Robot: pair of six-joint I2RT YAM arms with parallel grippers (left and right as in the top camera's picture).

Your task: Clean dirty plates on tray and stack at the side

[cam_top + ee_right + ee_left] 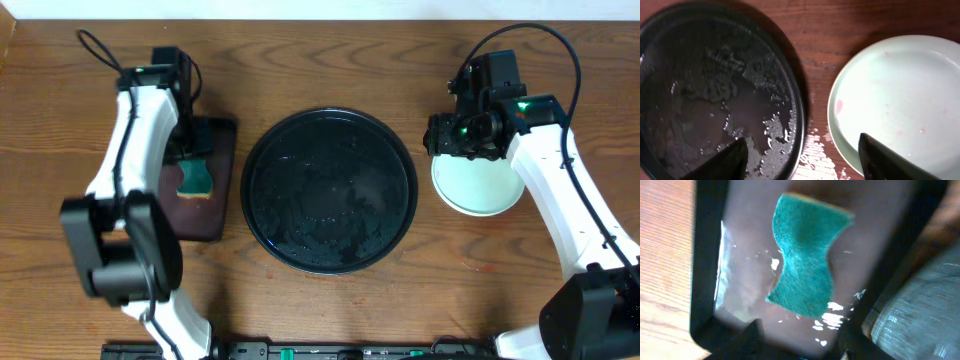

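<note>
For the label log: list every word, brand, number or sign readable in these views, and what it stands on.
None can be read. No writing shows on the black tray, the pale plate, the green sponge or the brown tray.

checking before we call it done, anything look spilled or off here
Yes. The pale plate beside the black tray shows faint pink smears, so it looks not fully clean, and wet splashes lie on the wooden table between them.
</note>
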